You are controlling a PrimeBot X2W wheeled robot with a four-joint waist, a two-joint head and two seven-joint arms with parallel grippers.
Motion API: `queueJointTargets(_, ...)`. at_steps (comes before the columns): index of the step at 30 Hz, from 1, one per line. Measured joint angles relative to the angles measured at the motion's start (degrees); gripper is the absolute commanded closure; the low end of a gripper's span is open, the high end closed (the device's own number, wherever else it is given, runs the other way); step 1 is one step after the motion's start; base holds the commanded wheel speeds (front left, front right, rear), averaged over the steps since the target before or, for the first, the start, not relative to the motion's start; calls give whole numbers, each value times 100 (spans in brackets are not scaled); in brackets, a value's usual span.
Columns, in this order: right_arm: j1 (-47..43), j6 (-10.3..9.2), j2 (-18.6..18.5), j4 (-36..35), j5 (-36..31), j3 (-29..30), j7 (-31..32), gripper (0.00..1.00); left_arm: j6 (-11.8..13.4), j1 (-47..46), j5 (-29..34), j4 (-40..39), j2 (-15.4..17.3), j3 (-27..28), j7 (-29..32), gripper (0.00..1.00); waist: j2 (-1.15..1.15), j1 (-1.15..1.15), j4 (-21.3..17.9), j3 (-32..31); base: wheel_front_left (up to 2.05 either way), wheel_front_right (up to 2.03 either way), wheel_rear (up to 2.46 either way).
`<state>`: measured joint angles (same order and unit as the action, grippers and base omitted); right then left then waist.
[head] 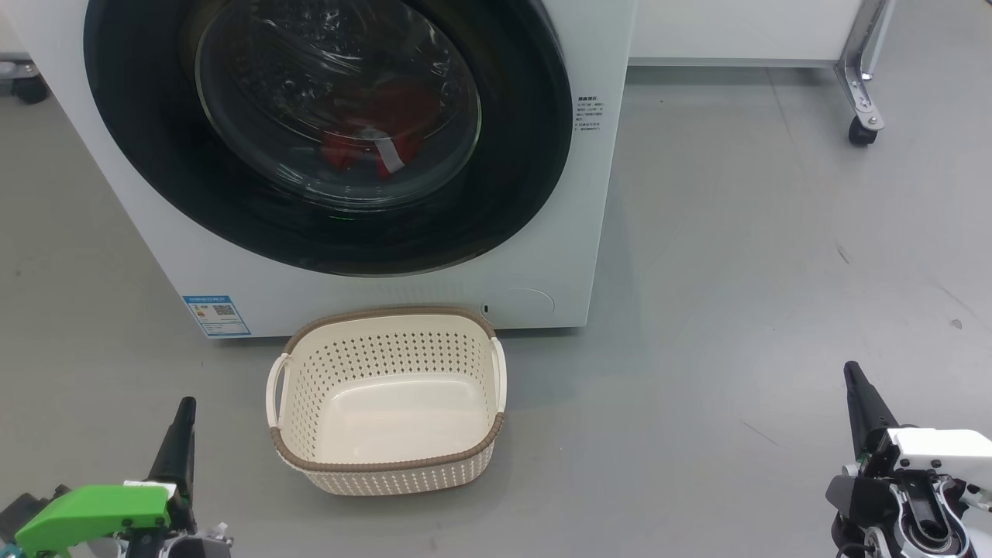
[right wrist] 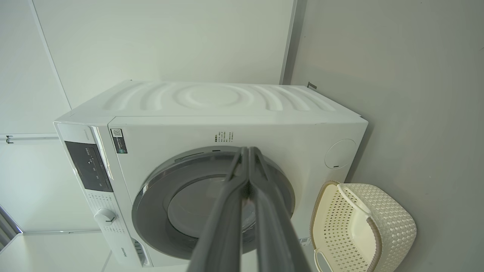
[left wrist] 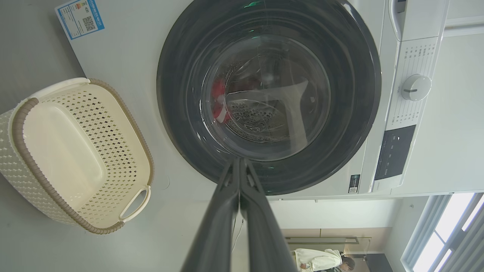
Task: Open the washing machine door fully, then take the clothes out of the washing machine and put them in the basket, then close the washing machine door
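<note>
The white washing machine (head: 542,256) stands ahead with its round black-rimmed door (head: 527,155) closed flat against the front. Red clothes (head: 372,128) with a white strip show through the glass bowl; in the left wrist view the clothes (left wrist: 218,102) lie at the drum's left. The cream basket (head: 387,465) sits on the floor right before the machine, with nothing in it. My left gripper (head: 184,407) is low at the left, shut and holding nothing, well short of the basket. My right gripper (head: 852,372) is low at the right, also shut on nothing.
Grey floor (head: 736,271) spreads to the right of the machine. A castor and metal leg (head: 862,128) of a white unit stand at the back right. Another wheel (head: 27,85) shows at the far left. A person (left wrist: 321,260) appears small in the left wrist view's background.
</note>
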<state>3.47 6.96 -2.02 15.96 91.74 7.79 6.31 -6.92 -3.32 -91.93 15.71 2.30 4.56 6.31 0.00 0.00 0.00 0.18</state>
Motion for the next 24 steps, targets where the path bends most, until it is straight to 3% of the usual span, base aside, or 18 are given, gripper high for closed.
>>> queueJointTargets(7,0,0,0,0,0,0,0,100,1,0,0,0,0,1,0,100,0,0,0,0,0,0,0)
queueJointTargets(8,-70,-4,38,102,-1,-4,0,0,7,58,0,110,-25,-15,0,0,0,0,-1,1,0,0,0)
queueJointTargets(24,-248,-4,119,224,-133,-32,-167,0,7,217,27,174,-115,-79,-130,0,0,0,-2,20,0,0,0)
